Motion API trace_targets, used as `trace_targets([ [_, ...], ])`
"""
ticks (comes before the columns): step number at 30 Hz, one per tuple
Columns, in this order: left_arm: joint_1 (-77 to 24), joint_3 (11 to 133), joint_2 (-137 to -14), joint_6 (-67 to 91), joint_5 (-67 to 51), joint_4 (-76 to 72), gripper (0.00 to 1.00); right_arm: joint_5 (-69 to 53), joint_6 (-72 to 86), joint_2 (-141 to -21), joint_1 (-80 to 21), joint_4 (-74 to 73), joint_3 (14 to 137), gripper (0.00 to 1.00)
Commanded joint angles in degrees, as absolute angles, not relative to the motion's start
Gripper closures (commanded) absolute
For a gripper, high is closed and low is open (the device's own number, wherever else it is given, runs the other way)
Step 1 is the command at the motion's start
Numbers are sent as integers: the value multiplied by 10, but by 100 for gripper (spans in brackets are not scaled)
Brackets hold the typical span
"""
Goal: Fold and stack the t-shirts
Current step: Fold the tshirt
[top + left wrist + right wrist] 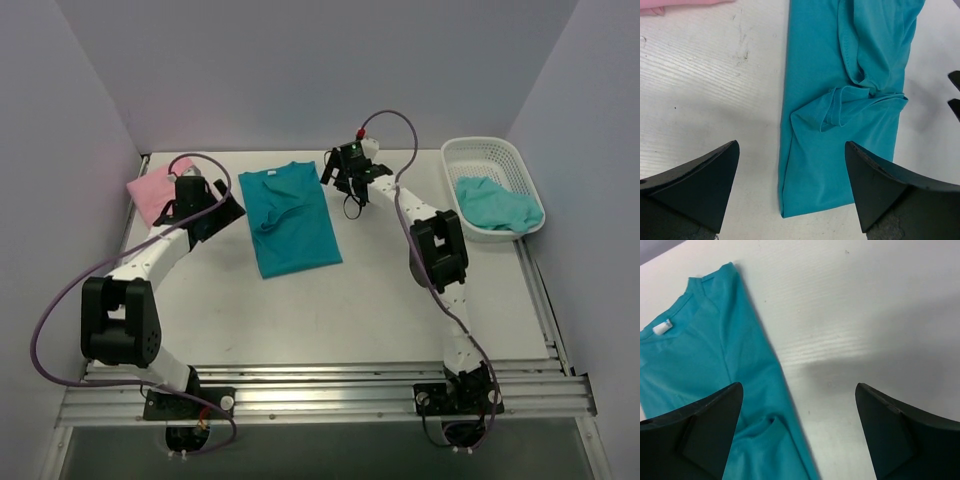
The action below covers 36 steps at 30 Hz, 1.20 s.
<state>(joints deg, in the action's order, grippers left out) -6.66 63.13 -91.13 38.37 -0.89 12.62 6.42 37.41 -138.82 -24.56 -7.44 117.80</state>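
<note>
Your left jaws and right jaws both stand released, holding nothing, one at each side of the deep teal soft cloth t-shirt (290,220). It lies mid-tabletop (340,310) with its sides turned in. Watch the bunched sleeve (840,107): pinch only the top layer and the side folds may pull open. The pale pink folded t-shirt (150,188) sits far left. The lighter aqua-green t-shirt (497,203) lies in the white plastic lattice basket (480,148). The white neck tag (662,327) shows no legible writing.

pale lilac walls (300,70) enclose a white table (330,310).
</note>
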Motion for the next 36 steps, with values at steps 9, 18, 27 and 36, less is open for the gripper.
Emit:
trace_targets([
  [9, -166, 681, -978, 398, -116, 24, 97, 146, 358, -1059, -276, -27, 885, 10],
  [18, -261, 788, -1131, 392, -91, 40, 98, 161, 357, -957, -273, -25, 782, 11],
  [27, -259, 824, -1171, 386, -26, 61, 98, 157, 352, -942, -272, -23, 760, 11],
  [36, -217, 853, -1172, 368, 16, 101, 98, 153, 347, -959, -270, -25, 762, 12],
])
